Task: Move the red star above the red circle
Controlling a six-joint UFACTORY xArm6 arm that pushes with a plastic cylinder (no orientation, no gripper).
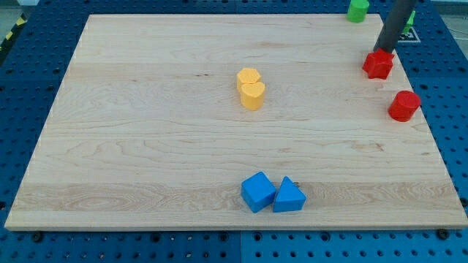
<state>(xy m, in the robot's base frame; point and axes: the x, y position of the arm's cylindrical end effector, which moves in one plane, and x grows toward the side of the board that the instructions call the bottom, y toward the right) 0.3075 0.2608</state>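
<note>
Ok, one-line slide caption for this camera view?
My tip meets the top edge of the red star, up-left of the red circle.

Pale wooden board (146,131) on blue pegboard (22,95)

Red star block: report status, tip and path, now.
My tip at the red star block, on its top edge. Star lies up and slightly left of the red circle block, apart from it. Nothing between them.
</note>
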